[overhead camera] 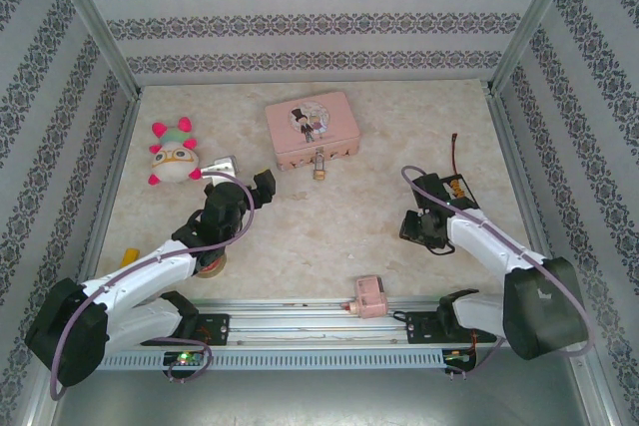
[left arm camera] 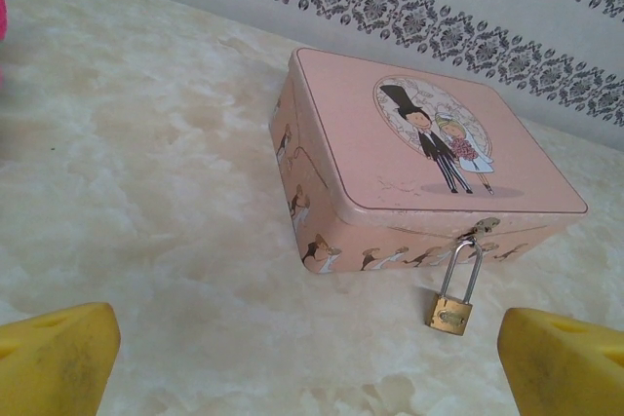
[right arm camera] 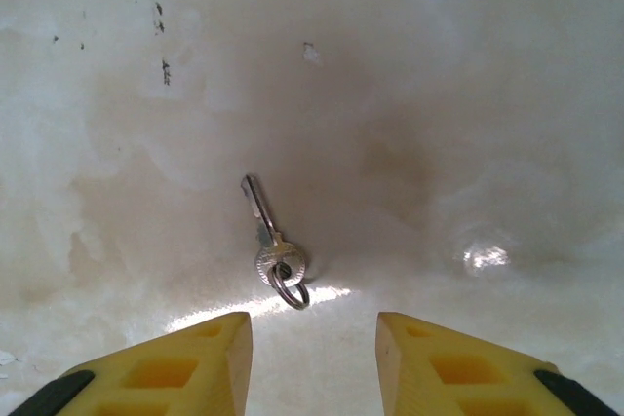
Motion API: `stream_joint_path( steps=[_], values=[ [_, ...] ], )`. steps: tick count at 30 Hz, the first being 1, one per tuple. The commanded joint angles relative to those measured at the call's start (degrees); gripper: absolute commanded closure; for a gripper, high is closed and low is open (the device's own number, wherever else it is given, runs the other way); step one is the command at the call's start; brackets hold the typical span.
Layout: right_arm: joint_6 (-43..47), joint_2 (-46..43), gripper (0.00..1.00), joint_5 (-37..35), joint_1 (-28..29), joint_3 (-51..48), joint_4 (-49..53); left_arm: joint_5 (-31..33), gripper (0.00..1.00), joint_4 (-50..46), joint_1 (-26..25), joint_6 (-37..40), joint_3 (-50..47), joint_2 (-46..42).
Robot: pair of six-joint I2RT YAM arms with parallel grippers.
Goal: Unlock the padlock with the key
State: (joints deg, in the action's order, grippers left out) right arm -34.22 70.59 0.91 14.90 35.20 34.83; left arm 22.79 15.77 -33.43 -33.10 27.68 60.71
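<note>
A pale marbled table (overhead camera: 329,236) is seen from above, enclosed by walls papered in patterned stripes. Two white arms are mounted at its near edge: the left arm (overhead camera: 150,271) is stretched toward the middle of the table, and the right arm (overhead camera: 499,246) is bent inward on the right side.

A pink tin box (overhead camera: 312,127), printed with a cartoon couple on its lid, is placed toward the far middle of the table. To its left, a round plush toy (overhead camera: 173,157) with pink spikes is lying. A small pink block (overhead camera: 369,296) is set at the near edge, between the two arm bases.

The left gripper (overhead camera: 262,187) is pointed at the box (left arm camera: 429,158). Its yellow fingers (left arm camera: 58,358) are spread wide apart, and nothing is held between them.

The right gripper (overhead camera: 419,226) is aimed down at the table. Its jaws are apart, with only bare table seen in the gap between them (right arm camera: 314,358).

The padlock (overhead camera: 319,169), tiny and brass-coloured, is hung by its thin silver shackle from the latch on the near face of the box, with its body (left arm camera: 450,314) resting against the table.

The key (right arm camera: 271,245), small and silver with a ring through its head, is lying flat on the table just ahead of the right gripper's fingertips, untouched.
</note>
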Motion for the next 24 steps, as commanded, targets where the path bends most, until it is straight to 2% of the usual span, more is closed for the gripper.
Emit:
stream_joint_path(
  steps=[1,12,24],
  values=[
    [-0.15,1.36,0.63,1.54,0.52,-0.74,-1.8,0.86,0.01,0.4,-0.58,-1.53,1.17,-0.66],
    [-0.28,3.15,0.73,2.17,0.54,-1.01,-3.01,0.83,0.01,0.4,-0.58,-1.94,1.22,0.02],
    [-0.59,4.55,0.79,0.9,0.49,-0.57,-3.21,1.12,0.01,0.42,-0.58,-2.05,0.36,-0.67]
  ],
)
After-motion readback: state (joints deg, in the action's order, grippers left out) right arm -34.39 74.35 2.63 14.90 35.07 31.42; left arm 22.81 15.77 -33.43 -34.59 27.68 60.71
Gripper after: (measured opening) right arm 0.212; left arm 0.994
